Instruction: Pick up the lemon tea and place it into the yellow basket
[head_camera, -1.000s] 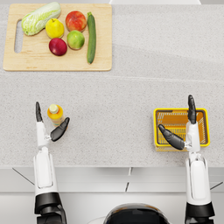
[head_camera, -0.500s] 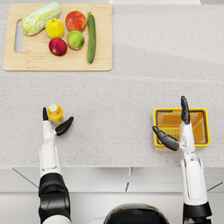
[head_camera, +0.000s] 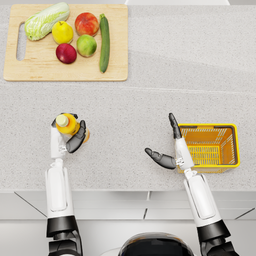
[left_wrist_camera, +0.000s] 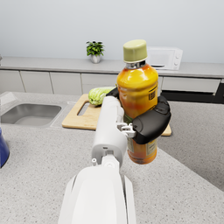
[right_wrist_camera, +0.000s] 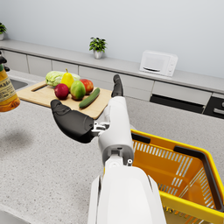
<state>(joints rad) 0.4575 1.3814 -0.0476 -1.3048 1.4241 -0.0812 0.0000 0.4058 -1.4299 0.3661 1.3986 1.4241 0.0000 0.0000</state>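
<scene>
The left hand (head_camera: 70, 136) is wrapped around the lemon tea bottle (head_camera: 69, 125), its dark fingers (left_wrist_camera: 151, 124) curled across the orange body below the pale cap, and the left wrist view shows the bottle upright and lifted clear of the speckled counter (head_camera: 150, 100). In the right wrist view the same bottle (right_wrist_camera: 6, 92) appears at the edge, hanging above its shadow on the counter. The right hand (head_camera: 169, 147) holds nothing: its fingers are spread apart, one pointing straight ahead and the thumb stretched out toward the left hand. Just beside that hand, on its outer side and touching the forearm in the head view, sits the yellow basket (head_camera: 227, 131), well apart from the bottle. Farther out, ahead of the left hand, lies a wooden cutting board (head_camera: 65, 72) carrying a cabbage (head_camera: 46, 20), a pear (head_camera: 62, 32), a red apple (head_camera: 86, 23), a green apple (head_camera: 86, 45), a dark red plum (head_camera: 66, 53) and a cucumber (head_camera: 104, 42).
</scene>
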